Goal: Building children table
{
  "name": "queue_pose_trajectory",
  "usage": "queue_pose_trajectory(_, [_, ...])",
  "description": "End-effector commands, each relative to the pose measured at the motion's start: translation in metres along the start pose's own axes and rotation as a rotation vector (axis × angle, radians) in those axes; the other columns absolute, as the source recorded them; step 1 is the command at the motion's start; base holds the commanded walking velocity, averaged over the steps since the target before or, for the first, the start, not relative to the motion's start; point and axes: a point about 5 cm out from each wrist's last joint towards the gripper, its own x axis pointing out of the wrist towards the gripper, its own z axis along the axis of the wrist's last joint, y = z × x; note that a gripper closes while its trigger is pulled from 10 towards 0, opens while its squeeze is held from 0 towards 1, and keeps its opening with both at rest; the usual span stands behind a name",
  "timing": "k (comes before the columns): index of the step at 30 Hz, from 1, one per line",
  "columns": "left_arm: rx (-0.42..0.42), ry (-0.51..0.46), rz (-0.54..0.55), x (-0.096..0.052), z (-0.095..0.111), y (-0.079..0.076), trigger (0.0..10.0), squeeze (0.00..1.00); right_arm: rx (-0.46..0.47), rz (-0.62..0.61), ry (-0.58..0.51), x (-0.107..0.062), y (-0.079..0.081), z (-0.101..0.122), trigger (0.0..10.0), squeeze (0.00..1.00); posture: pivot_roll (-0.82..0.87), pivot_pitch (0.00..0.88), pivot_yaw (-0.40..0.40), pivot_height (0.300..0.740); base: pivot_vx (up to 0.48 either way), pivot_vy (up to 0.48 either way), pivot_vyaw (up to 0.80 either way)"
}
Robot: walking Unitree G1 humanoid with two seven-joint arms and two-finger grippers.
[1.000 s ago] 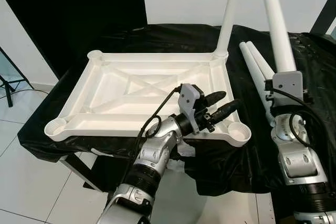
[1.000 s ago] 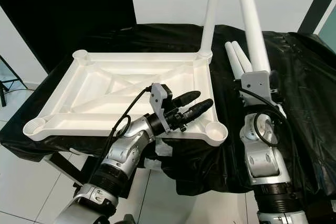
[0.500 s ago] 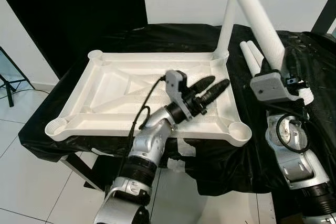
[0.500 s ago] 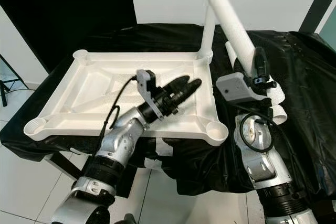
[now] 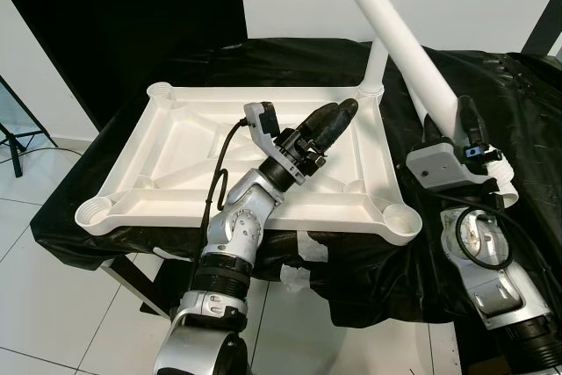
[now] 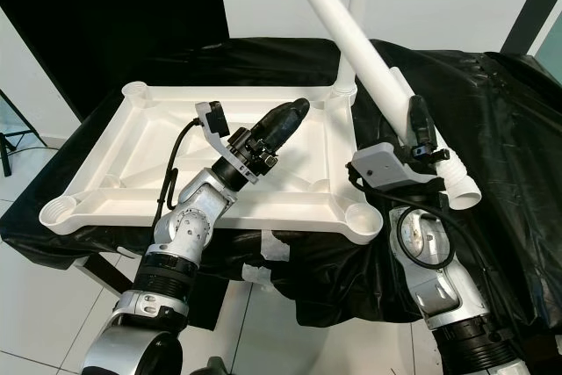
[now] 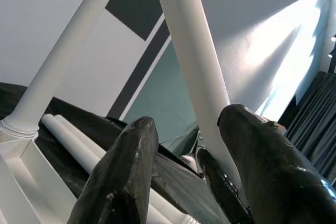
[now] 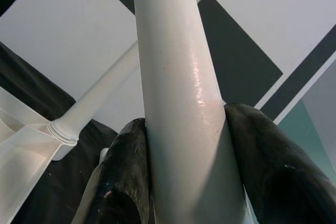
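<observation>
Left eye view: right claw (image 5: 464,120) grips tilted leg (image 5: 395,28); left claw (image 5: 338,113), parted, empty, above tabletop (image 5: 167,142).

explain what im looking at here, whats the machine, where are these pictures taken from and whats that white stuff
This is a humanoid robot with two silver arms, each ending in a gripper of two black fingers. The two wide pictures come from cameras in its head, looking down at its work. The two close-ups come from cameras on its wrists, looking along the fingers.

In front of it is a table covered in black cloth. On it lies a white plastic tabletop, upside down, with a round socket at each corner. One white leg already stands in the far right socket. More legs lie on the cloth to the right.

The right gripper is shut on another leg, holding it tilted over the tabletop. The left gripper hovers over the tabletop, fingers apart, holding nothing.
</observation>
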Motion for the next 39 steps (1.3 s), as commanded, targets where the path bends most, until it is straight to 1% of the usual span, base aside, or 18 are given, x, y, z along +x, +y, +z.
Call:
queue_pose_trajectory(1, [0.01, 0.006, -0.024, 0.009, 0.001, -0.006, 10.0, 0.0, -0.009, 0.012, -0.019, -0.002, 0.002, 0.001, 10.0, 0.0, 0.1, 0.0, 0.027, 0.74, 0.0, 0.0, 0.0])
queue_pose_trajectory(6, [-0.002, 0.004, -0.012, 0.01, 0.0, -0.004, 10.0, 0.0, -0.008, 0.021, -0.016, -0.003, 0.004, -0.001, 10.0, 0.0, 0.1, 0.0, 0.029, 0.74, 0.0, 0.0, 0.0])
queue_pose_trajectory(8, [-0.002, -0.002, -0.005, 0.012, 0.002, -0.003, 10.0, 0.0, -0.014, 0.032, -0.034, -0.002, 0.006, 0.0, 10.0, 0.0, 0.1, 0.0, 0.029, 0.74, 0.0, 0.0, 0.0])
queue_pose_trajectory(11, [-0.056, -0.023, 0.024, 0.012, 0.007, 0.001, 10.0, 0.0, -0.017, 0.056, -0.046, -0.006, 0.011, 0.001, 10.0, 0.0, 0.1, 0.0, 0.032, 0.74, 0.0, 0.0, 0.0])
queue_pose_trajectory(16, [-0.069, -0.029, 0.022, 0.013, 0.009, 0.002, 10.0, 0.0, -0.026, 0.075, -0.085, -0.007, 0.014, 0.005, 10.0, 0.0, 0.1, 0.0, 0.034, 0.74, 0.0, 0.0, 0.0])
queue_pose_trajectory(18, [-0.069, -0.029, 0.022, 0.013, 0.009, 0.002, 10.0, 0.0, -0.026, 0.075, -0.085, -0.007, 0.014, 0.005, 10.0, 0.0, 0.1, 0.0, 0.034, 0.74, 0.0, 0.0, 0.0])
queue_pose_trajectory(19, [-0.072, -0.032, 0.022, 0.013, 0.009, 0.002, 10.0, 0.35, -0.025, 0.074, -0.085, -0.007, 0.014, 0.005, 10.0, 0.0, 0.1, 0.0, 0.035, 0.74, 0.0, 0.0, 0.0])
queue_pose_trajectory(20, [-0.072, -0.032, 0.022, 0.013, 0.009, 0.002, 10.0, 0.35, -0.025, 0.074, -0.085, -0.007, 0.014, 0.005, 10.0, 0.0, 0.1, 0.0, 0.035, 0.74, 0.0, 0.0, 0.0])
queue_pose_trajectory(21, [-0.071, -0.029, 0.022, 0.013, 0.008, 0.002, 10.0, 0.64, -0.024, 0.074, -0.085, -0.007, 0.015, 0.005, 10.0, 0.0, 0.1, 0.0, 0.035, 0.74, 0.0, 0.0, 0.0])
queue_pose_trajectory(22, [-0.071, -0.029, 0.022, 0.013, 0.008, 0.002, 10.0, 0.64, -0.024, 0.074, -0.085, -0.007, 0.015, 0.005, 10.0, 0.0, 0.1, 0.0, 0.035, 0.74, 0.0, 0.0, 0.0])
queue_pose_trajectory(23, [-0.046, -0.011, 0.044, 0.013, 0.005, 0.003, 10.0, 0.35, -0.024, 0.08, -0.093, -0.007, 0.016, 0.006, 10.0, 0.0, 0.11, 0.0, 0.035, 0.74, 0.0, 0.0, 0.0])
queue_pose_trajectory(24, [-0.03, -0.001, 0.057, 0.014, 0.004, 0.004, 10.0, 0.0, -0.025, 0.085, -0.101, -0.007, 0.016, 0.006, 10.0, 0.0, 0.1, 0.0, 0.035, 0.74, 0.0, 0.0, 0.0])
queue_pose_trajectory(28, [-0.018, 0.009, 0.072, 0.014, 0.003, 0.005, 10.0, 0.0, -0.019, 0.094, -0.116, -0.007, 0.016, 0.009, 10.0, 0.0, 0.1, 0.0, 0.035, 0.74, 0.0, 0.0, 0.0])
queue_pose_trajectory(30, [-0.018, 0.01, 0.088, 0.013, 0.003, 0.007, 10.0, 0.0, 0.002, 0.1, -0.141, -0.006, 0.014, 0.014, 10.0, 0.0, 0.1, 0.0, 0.036, 0.74, 0.0, 0.0, 0.0])
queue_pose_trajectory(33, [-0.019, 0.009, 0.092, 0.013, 0.003, 0.008, 10.0, 0.0, -0.001, 0.112, -0.171, -0.007, 0.014, 0.017, 10.0, 0.0, 0.1, 0.0, 0.036, 0.74, 0.0, 0.0, 0.0])
queue_pose_trajectory(36, [-0.022, 0.012, 0.097, 0.015, 0.002, 0.008, 10.0, 0.0, -0.017, 0.163, -0.179, -0.015, 0.016, 0.012, 10.0, 0.0, 0.1, 0.0, 0.029, 0.74, 0.0, 0.0, 0.0])
queue_pose_trajectory(39, [-0.022, 0.012, 0.097, 0.015, 0.002, 0.007, 10.0, 0.0, -0.021, 0.182, -0.178, -0.02, 0.015, 0.01, 10.0, 0.0, 0.1, 0.0, 0.026, 0.74, 0.0, 0.0, 0.0])
